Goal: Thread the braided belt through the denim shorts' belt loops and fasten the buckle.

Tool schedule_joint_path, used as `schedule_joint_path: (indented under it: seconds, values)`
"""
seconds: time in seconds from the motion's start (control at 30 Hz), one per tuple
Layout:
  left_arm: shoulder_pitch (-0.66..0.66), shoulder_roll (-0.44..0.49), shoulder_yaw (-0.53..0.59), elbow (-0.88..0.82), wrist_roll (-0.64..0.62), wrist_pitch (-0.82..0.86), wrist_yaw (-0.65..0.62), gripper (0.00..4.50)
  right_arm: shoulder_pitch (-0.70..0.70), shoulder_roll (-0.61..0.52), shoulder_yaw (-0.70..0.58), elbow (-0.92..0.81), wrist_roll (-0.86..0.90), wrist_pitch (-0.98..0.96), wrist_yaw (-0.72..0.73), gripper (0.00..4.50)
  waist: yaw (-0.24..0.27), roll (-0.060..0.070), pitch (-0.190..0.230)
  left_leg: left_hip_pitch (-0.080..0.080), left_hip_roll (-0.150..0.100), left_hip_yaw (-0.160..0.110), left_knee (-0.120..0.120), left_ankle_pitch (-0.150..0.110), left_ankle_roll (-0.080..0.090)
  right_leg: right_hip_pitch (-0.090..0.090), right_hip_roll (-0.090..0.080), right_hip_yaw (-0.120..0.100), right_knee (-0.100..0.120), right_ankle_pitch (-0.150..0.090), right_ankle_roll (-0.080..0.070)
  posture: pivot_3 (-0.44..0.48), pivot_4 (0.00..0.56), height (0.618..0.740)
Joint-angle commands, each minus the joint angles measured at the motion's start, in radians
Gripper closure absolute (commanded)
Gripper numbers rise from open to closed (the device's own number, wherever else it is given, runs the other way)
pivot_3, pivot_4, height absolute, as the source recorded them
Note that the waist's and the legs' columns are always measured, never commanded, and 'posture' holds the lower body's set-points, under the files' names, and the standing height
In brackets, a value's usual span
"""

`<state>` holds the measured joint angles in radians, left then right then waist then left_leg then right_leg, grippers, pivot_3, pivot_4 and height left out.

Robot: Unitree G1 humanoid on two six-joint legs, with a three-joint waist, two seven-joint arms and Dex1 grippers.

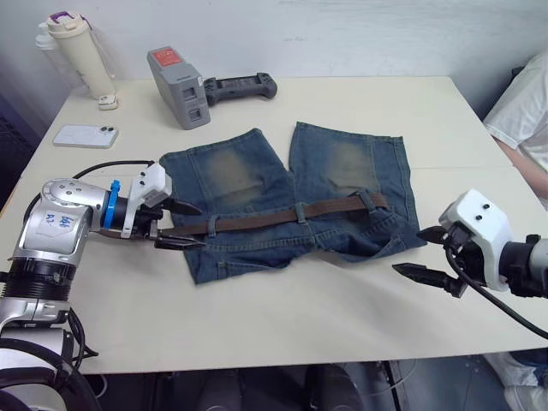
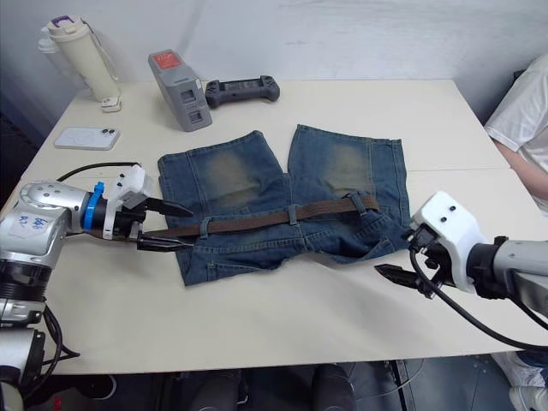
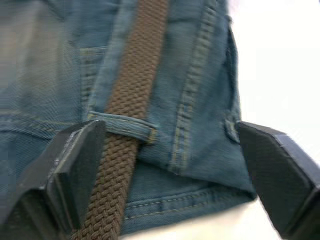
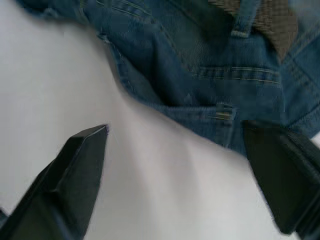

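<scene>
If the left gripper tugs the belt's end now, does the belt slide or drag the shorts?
Likely drags some: the belt runs under several loops. It looks floppy, so pulling works and pushing would buckle it. The shorts lie loose, already rumpled near the right gripper.

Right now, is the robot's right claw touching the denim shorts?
Apart. In the left eye view the open right gripper's upper fingertip overlaps the edge of the denim shorts but is held above them; the right wrist view shows one finger over bare table, the other overlapping the denim's edge.

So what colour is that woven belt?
Dark brown braided belt, clearest in the left wrist view.
</scene>
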<state>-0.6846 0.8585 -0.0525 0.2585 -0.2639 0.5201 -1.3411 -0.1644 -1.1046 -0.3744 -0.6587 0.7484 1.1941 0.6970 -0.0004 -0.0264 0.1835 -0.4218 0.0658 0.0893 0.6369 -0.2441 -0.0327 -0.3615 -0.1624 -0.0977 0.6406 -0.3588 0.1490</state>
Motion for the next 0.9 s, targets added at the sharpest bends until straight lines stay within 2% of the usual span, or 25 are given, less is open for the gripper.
schedule_joint_path:
  seconds: [0.03,0.2,0.4,0.47,0.53,0.63,0.67,0.7,0.73,0.77,0.9]
  values:
    - [-0.006,-0.030,0.014,-0.119,-0.065,0.194,0.069,0.04,-0.076,0.028,0.045,0.064,-0.054,-0.015,-0.084,0.00,0.000,0.000,0.000,0.000,0.000,0.000,0.000,0.000,0.000,0.000,0.000,0.000,0.000,0.000,0.000,0.000,0.150,0.740]
    - [-0.013,-0.094,0.046,-0.191,-0.090,0.395,0.237,0.04,-0.225,0.134,0.115,0.206,-0.141,-0.027,-0.220,0.00,-0.003,0.000,0.000,0.000,0.000,0.001,0.000,0.000,0.000,-0.002,0.000,0.002,0.002,0.000,0.000,0.000,0.150,0.740]
    - [0.014,-0.125,0.027,-0.265,-0.069,0.450,0.378,0.04,-0.314,0.226,0.198,0.320,-0.193,-0.033,-0.254,0.00,-0.002,0.000,0.000,-0.001,0.000,0.005,0.000,0.000,-0.001,-0.007,0.000,0.007,0.005,0.000,0.000,0.000,0.150,0.740]
    - [0.031,-0.150,0.029,-0.284,-0.071,0.452,0.423,0.00,-0.331,0.248,0.211,0.322,-0.191,-0.036,-0.248,0.52,0.000,0.000,0.000,-0.001,0.000,0.006,0.000,0.000,-0.001,-0.007,0.000,0.007,0.005,0.000,0.000,0.000,0.150,0.740]
    - [0.049,-0.175,0.026,-0.302,-0.070,0.442,0.456,0.00,-0.336,0.244,0.225,0.305,-0.191,-0.042,-0.233,1.28,0.000,0.000,0.000,-0.001,0.000,0.006,0.000,0.000,-0.001,-0.008,0.000,0.007,0.005,0.000,0.000,0.000,0.150,0.740]
    - [0.069,-0.220,0.027,-0.334,-0.084,0.443,0.500,0.00,-0.337,0.245,0.227,0.283,-0.185,-0.034,-0.227,2.72,0.001,0.000,0.000,-0.002,0.000,0.007,0.000,0.000,-0.001,-0.008,0.000,0.008,0.005,0.000,0.000,0.000,0.150,0.740]
    - [0.071,-0.230,0.029,-0.338,-0.085,0.443,0.512,0.00,-0.336,0.247,0.227,0.280,-0.185,-0.031,-0.226,3.39,0.001,0.000,0.000,-0.002,0.000,0.007,0.000,0.000,-0.001,-0.008,0.000,0.008,0.005,0.000,0.000,0.000,0.150,0.740]
    - [0.080,-0.247,0.020,-0.342,-0.081,0.432,0.526,0.00,-0.328,0.252,0.239,0.283,-0.195,-0.040,-0.229,3.66,0.002,0.000,0.000,-0.002,0.000,0.007,0.000,0.000,-0.001,-0.008,0.000,0.008,0.005,0.000,0.000,0.000,0.150,0.740]
    - [0.087,-0.266,0.015,-0.341,-0.077,0.424,0.542,0.00,-0.319,0.258,0.252,0.289,-0.208,-0.050,-0.234,4.20,0.002,0.000,0.000,-0.002,0.000,0.007,0.000,0.000,-0.001,-0.008,0.000,0.008,0.005,0.000,0.000,0.000,0.150,0.740]
    - [0.091,-0.279,0.012,-0.340,-0.076,0.418,0.553,0.00,-0.314,0.262,0.261,0.293,-0.218,-0.057,-0.237,4.43,0.001,0.000,0.000,-0.001,0.000,0.007,0.000,0.000,-0.001,-0.008,0.000,0.008,0.005,0.000,0.000,0.000,0.150,0.740]
    - [0.104,-0.292,-0.065,-0.317,-0.009,0.316,0.571,0.00,-0.300,0.282,0.322,0.339,-0.281,-0.121,-0.243,4.43,-0.001,0.000,0.000,-0.001,0.000,0.007,0.000,0.000,-0.001,-0.008,0.000,0.008,0.005,0.000,0.000,0.000,0.150,0.740]
